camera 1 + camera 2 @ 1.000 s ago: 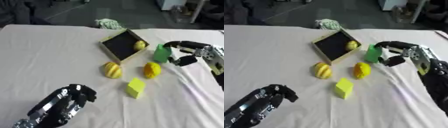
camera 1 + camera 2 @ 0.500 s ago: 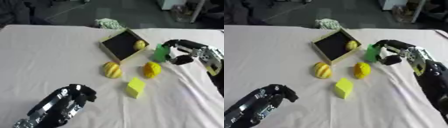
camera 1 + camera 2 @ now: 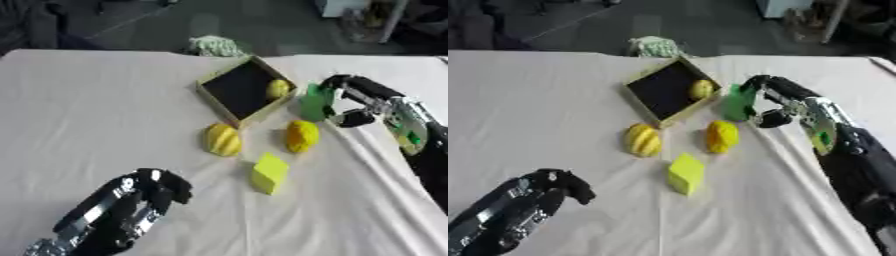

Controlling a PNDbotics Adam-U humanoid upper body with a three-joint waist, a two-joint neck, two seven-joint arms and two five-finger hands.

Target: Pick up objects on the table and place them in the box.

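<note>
Four loose pieces around one landmark, a shallow box (image 3: 248, 89) with pale rim and black floor, set cornerwise on the white-clothed surface (image 3: 105, 100), one corner toward the far edge. Inside the box, against its right wall: a small yellow round fruit (image 3: 278, 88). Just beyond the box's right corner: a green block (image 3: 314, 101), standing upright, long axis roughly vertical, clasped by the right hand (image 3: 354, 102), fingers curled over its top and far side, thumb below; whether lifted or resting on the cloth, cannot tell. Just in front of the box's near corner: a ribbed yellow fruit (image 3: 222, 139), long axis running toward and away from the box. To its right, near the box's right wall and below the green block: a second yellow fruit (image 3: 302, 135), oval, long axis likewise near to far. Farther in front of the box: a yellow-green block (image 3: 270, 173), resting flat on one face. Beyond the box's far corner: a crumpled pale green cloth (image 3: 215, 46). Well in front of the box, lower left: left hand (image 3: 144, 192), idle, fingers curled in, holding nothing.
</note>
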